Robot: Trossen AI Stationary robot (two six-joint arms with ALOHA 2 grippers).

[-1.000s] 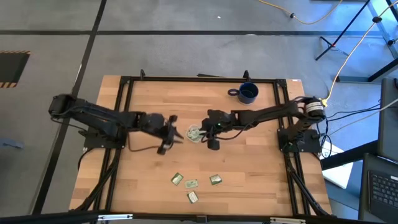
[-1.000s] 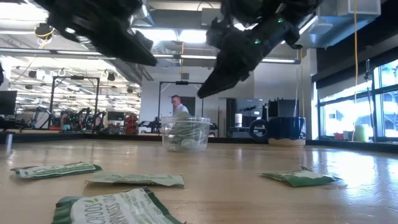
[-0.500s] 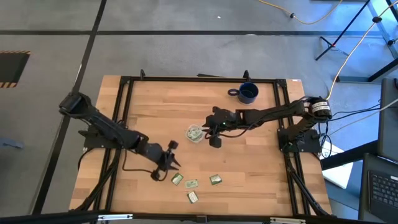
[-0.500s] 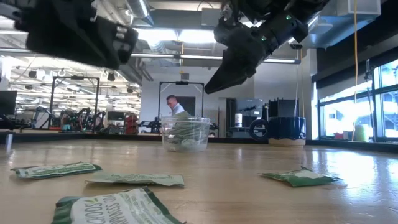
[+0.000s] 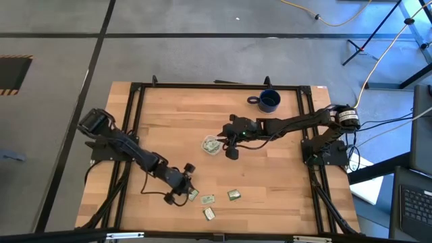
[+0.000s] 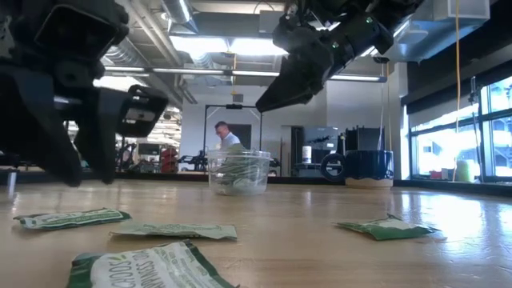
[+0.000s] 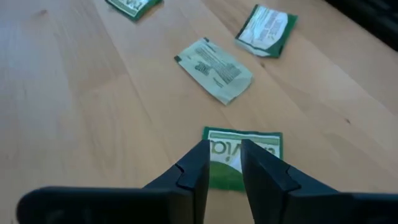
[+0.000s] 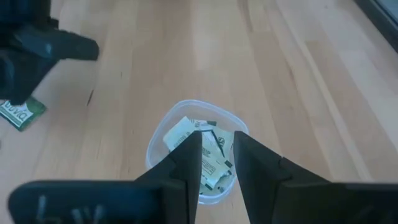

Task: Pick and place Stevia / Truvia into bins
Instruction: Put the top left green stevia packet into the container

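Several green-and-white sachets lie flat on the wood near the table's near edge: (image 5: 192,195), (image 5: 207,200), (image 5: 233,195), (image 5: 208,213). The clear cup (image 5: 211,144) stands mid-table with sachets inside (image 8: 205,155). My left gripper (image 5: 183,192) hangs low over the leftmost sachet (image 7: 245,155), fingers slightly apart (image 7: 224,155), their tips above the table (image 6: 80,172). My right gripper (image 5: 226,143) hovers just right of and above the cup (image 6: 238,172), fingers a narrow gap apart (image 8: 217,146), holding nothing.
A dark blue mug (image 5: 268,101) stands near the far edge, right of centre. Black frame rails (image 5: 135,135) run along the table's left, right and far sides. Bare wood lies between the cup and the sachets. A person (image 6: 228,136) stands in the room far behind.
My left gripper has swung from beside the cup toward the table's near edge and come down, ending low over the leftmost sachet. My right gripper has stayed above the cup, shifting only slightly. The sachets and cup have not moved.
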